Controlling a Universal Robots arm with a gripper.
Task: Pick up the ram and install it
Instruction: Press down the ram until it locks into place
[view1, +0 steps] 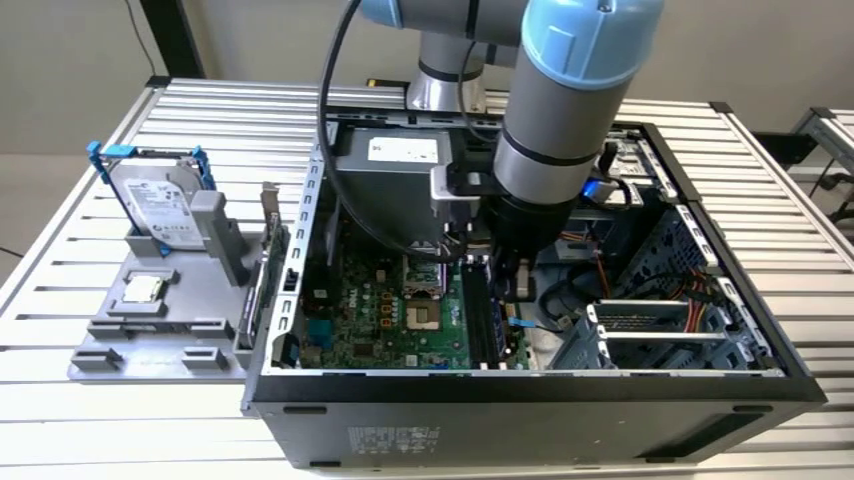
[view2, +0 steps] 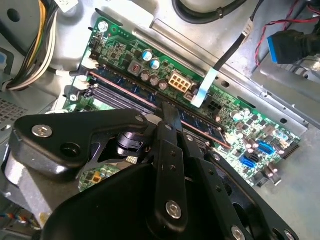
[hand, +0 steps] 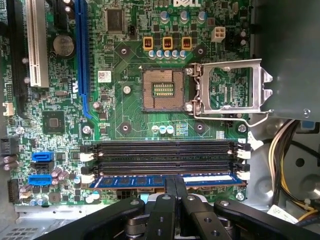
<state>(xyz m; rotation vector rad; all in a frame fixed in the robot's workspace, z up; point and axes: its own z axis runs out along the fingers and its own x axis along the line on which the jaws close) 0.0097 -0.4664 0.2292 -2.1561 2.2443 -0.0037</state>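
Observation:
The ram (hand: 130, 181) is a long blue stick standing on edge in the outermost of four black memory slots (hand: 165, 148) on the green motherboard (view1: 387, 320). In the second wrist view the ram (view2: 132, 92) runs along the same slot. My gripper (hand: 175, 182) is down inside the open computer case (view1: 534, 385), its two black fingers pinched close together on the ram's middle. In the second wrist view the gripper (view2: 167, 107) meets the stick's top edge. In the exterior view the gripper (view1: 514, 285) hangs under the arm's blue-banded wrist, over the board's slot side.
The CPU socket (hand: 162, 90) lies open with its metal latch frame (hand: 230, 90) beside it. Yellow and black cables (hand: 285, 150) run past the slots' end. Outside the case, a grey tray (view1: 147, 345) holds a hard drive (view1: 160, 205) and a CPU chip (view1: 144, 288).

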